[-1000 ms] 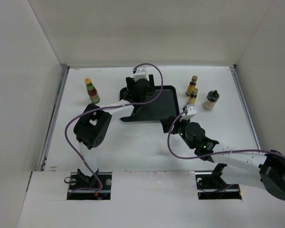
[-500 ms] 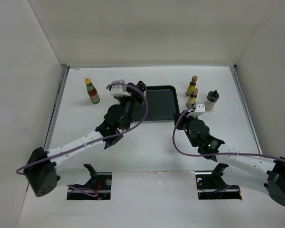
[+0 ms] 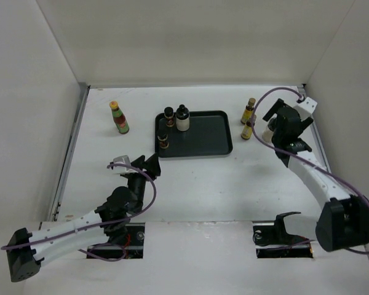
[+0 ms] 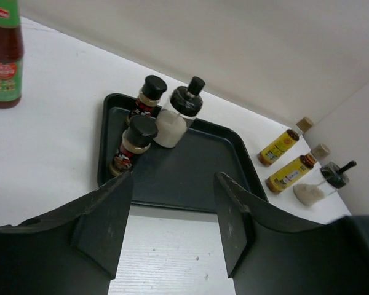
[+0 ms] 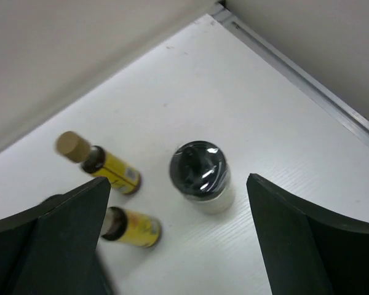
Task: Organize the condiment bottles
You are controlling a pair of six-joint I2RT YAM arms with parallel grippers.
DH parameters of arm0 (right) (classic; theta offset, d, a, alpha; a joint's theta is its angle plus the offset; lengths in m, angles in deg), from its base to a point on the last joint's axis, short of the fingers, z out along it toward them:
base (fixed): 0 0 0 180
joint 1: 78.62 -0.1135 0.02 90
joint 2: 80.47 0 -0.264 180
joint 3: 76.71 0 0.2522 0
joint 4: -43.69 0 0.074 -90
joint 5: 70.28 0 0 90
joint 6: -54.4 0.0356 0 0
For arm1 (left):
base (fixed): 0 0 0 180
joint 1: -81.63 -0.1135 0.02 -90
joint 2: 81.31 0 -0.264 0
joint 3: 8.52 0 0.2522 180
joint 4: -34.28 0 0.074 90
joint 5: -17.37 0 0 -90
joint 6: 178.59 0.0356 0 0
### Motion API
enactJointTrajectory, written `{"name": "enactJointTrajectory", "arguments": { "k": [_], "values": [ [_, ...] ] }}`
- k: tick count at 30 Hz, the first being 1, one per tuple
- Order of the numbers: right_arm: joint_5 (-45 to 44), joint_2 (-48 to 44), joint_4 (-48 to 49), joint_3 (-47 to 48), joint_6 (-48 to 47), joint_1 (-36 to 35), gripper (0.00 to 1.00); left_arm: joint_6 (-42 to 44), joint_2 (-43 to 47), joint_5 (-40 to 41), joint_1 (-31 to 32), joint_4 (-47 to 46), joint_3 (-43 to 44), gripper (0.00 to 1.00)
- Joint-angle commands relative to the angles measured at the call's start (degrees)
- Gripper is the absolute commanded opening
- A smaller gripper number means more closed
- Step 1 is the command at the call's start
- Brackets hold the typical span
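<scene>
The right end effector (image 5: 178, 184) is held with its fingers spread wide. A black-capped white bottle (image 5: 200, 177) is seen between them from above and is touched by neither. Just beside it, two slim yellow bottles (image 5: 104, 165) are stood on the white tabletop (image 5: 190, 92). In the overhead view this white bottle is largely hidden by the arm.

The left end effector (image 4: 169, 224) is parted and empty, short of the black tray (image 4: 190, 178). Its wrist view shows two dark jars (image 4: 132, 144) and a second white bottle (image 4: 177, 114) grouped along the tray's left side. A red bottle (image 3: 118, 117) is stood apart, left of the tray. The tabletop is enclosed by plain white walls (image 3: 190, 37).
</scene>
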Motion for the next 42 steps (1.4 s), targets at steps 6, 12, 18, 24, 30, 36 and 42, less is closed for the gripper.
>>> {"name": "enactJointTrajectory", "arguments": {
  "k": [6,12,18,24,30,36,42],
  "values": [
    [13.4,12.5,-4.9,7.9,0.3,6.7,1.0,-0.9,-3.4,-1.5,-0.6,-2.8,0.0,0.58],
    [14.2,18.3,-3.9,10.9,0.1,7.3,1.0,-0.5,-7.1,-1.3,0.1,-5.2,0.2,0.59],
    [14.2,24.4,-2.6,13.5,1.2,9.2,0.98,-0.4,-6.8,-1.3,-0.6,-5.6,-0.3,0.59],
    [12.7,26.6,-2.5,13.7,1.8,10.0,0.94,-0.3,-6.5,-1.7,-1.4,-5.6,-0.6,0.59],
    [8.3,18.8,2.0,8.8,0.9,9.7,0.93,-0.6,-7.0,-1.8,-1.3,-5.7,-0.5,0.59],
    [4.5,18.4,0.4,8.9,-0.8,9.7,0.97,-0.5,-6.7,-1.8,-0.8,-5.8,-0.4,0.59],
    [6.0,21.2,0.2,8.6,-0.3,9.7,0.97,-0.4,-6.3,-1.9,-0.5,-5.9,-0.4,0.59]
  ]
}}
